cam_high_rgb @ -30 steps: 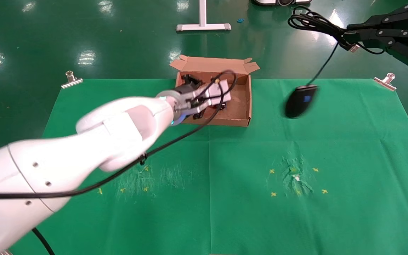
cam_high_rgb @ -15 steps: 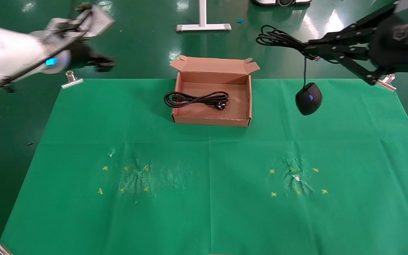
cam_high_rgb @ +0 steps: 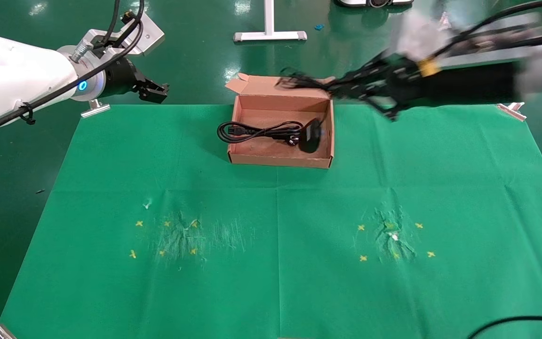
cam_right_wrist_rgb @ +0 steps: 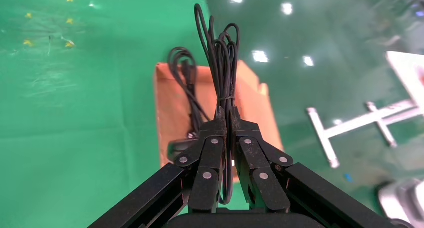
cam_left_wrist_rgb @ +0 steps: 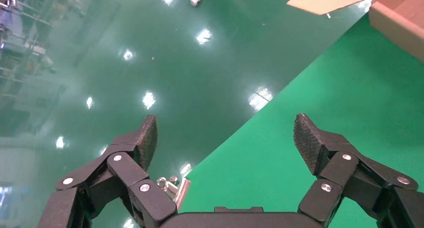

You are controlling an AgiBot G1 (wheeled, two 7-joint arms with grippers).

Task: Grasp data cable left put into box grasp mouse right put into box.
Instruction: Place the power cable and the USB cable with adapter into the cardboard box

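Below the right end effector (cam_high_rgb: 334, 89), in the head view, the mouse (cam_high_rgb: 310, 135) sits low inside the box (cam_high_rgb: 280, 160), at the end of the box nearest that end effector, touching or just beside the plug end of the data cable (cam_high_rgb: 257, 131). The right end effector hovers over the box's far corner, clamped on the bundled thin cord (cam_high_rgb: 299, 82) of the mouse. The data cable lies lengthwise in the box, its looped end poking over the wall farthest from the right end effector. The left end effector (cam_high_rgb: 155, 90) is held well away from the box, past the far corner of the green cloth (cam_high_rgb: 275, 263) covering the counter, near a metal clip (cam_high_rgb: 94, 106).

From the left wrist view, the left end effector (cam_left_wrist_rgb: 226, 138) has its fingers spread wide with nothing between them; the cloth edge and a corner of the box lie beyond it.

From the right wrist view, the right end effector (cam_right_wrist_rgb: 226, 119) has its fingers pressed together on the cord bundle (cam_right_wrist_rgb: 220, 48), which sticks out past the fingertips, with the box (cam_right_wrist_rgb: 165, 113) and the data cable (cam_right_wrist_rgb: 182, 73) beneath.

Half a second ago the mouse dangled over the cloth well to the side of the box; it has since swung into the box as the right arm moved across. The left arm has barely shifted.
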